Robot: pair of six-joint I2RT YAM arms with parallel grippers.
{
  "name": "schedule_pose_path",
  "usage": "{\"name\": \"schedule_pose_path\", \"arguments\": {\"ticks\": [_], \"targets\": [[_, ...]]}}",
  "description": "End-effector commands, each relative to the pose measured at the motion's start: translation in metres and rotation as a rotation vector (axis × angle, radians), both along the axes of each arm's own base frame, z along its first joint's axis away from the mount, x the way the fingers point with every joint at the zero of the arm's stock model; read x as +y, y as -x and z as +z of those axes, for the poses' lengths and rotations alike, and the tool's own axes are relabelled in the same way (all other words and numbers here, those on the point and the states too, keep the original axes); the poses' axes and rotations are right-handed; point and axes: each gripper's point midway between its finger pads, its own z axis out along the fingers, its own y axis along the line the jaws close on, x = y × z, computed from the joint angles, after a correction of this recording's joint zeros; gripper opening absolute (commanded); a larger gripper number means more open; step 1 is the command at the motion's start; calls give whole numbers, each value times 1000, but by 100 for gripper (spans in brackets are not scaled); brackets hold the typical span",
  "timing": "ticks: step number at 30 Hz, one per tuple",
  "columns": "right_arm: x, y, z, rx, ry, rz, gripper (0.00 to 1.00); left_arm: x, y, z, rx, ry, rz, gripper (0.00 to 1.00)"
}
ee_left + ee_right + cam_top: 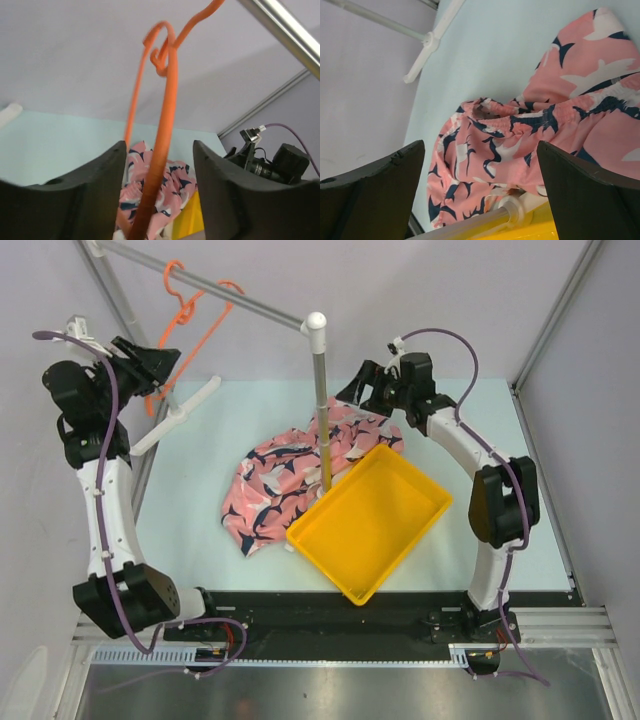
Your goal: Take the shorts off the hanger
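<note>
The soft salmon-pink shorts printed with navy and white bird shapes (pixel 285 485) are lying crumpled on the pale mint table (pixel 185 505). They are off the thin bright orange wire hanger (pixel 195 335) and bunched around the foot of the grey upright post (pixel 322 410), touching the yellow plastic tray (pixel 440 502).

The hanger is hanging by its curled hook from the grey metal rail (pixel 250 298). One orange wire is passing between the fingers of the left hand (pixel 159 145), which is standing partly open and gripping nothing.

The right hand (pixel 480 150) is hovering over the shorts, spread wide and empty.

The fabric is looking light and limp, so it will likely sag and bunch wherever it is pinched. The gathered elastic waistband (pixel 560 112) is offering the thickest, firmest hold. The hanger is looking stiff, slick and free to swing.
</note>
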Motion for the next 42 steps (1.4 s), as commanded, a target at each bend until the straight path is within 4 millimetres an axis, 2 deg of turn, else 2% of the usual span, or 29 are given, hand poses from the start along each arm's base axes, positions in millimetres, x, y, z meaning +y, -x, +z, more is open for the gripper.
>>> {"name": "schedule_pose_path", "arguments": {"ticks": [1,2,3,4,5,6,7,8,9,10,12,13,15,16,18,19,21,22,24,25,27,28,31,32,33,34,36,40,42], "targets": [[-8,-15,-20,20,221,-50,100,5,18,6,33,-2,84,68],[-13,-24,-16,2,263,-91,100,5,21,3,43,-3,99,84],[-15,-26,-25,10,309,-98,100,4,26,1,48,-18,112,89],[-22,-27,-49,69,378,-126,100,4,34,-6,69,-15,139,95],[-24,-29,-57,85,411,-135,100,2,39,-10,74,-15,152,96],[-26,-33,-53,78,433,-150,100,3,43,-14,83,-6,171,98],[-35,-32,-63,115,486,-181,100,1,54,-21,91,4,189,98],[-36,-32,-79,146,517,-181,100,5,58,-27,100,13,221,99],[-37,-34,-81,150,531,-184,100,3,62,-32,107,28,231,99],[-39,-30,-91,171,557,-169,100,-2,72,-44,115,32,234,99],[-41,-28,-107,198,586,-157,100,-3,79,-57,134,39,259,99],[-45,-26,-115,209,607,-154,100,-7,80,-77,170,42,256,99],[-45,-23,-129,227,638,-143,100,-16,88,-91,190,49,238,99],[-47,-22,-135,236,653,-140,100,-25,89,-114,238,54,206,99],[-53,-21,-148,248,706,-151,100,-36,95,-135,279,50,174,99],[-56,-22,-151,247,730,-163,100,-45,98,-160,332,48,146,99],[-58,-20,-162,260,763,-165,99,-54,105,-178,360,50,116,98],[-57,-19,-165,263,772,-162,100,-63,112,-201,407,57,78,98],[-55,-17,-174,278,779,-153,100,-71,120,-216,424,67,47,97],[-53,-16,-182,290,784,-145,100,-79,127,-234,459,72,13,97],[-47,-15,-189,294,779,-139,99,-88,135,-245,475,84,-30,97],[-41,-13,-199,302,786,-131,98,-94,143,-255,487,93,-63,96],[-32,-18,-201,283,784,-146,90,-109,155,-265,499,105,-124,94],[-27,-18,-205,281,783,-141,83,-113,158,-266,502,107,-132,94],[-24,-24,-200,267,769,-148,63,-116,160,-267,502,105,-143,94],[-21,-27,-196,265,753,-162,51,-126,166,-266,499,97,-177,94],[-22,-32,-185,249,742,-188,37,-132,171,-266,504,98,-197,94],[-26,-50,-128,142,691,-255,13,-147,183,-261,491,90,-252,94],[-33,-56,-90,82,663,-303,1,-149,189,-259,487,83,-268,94]]}}
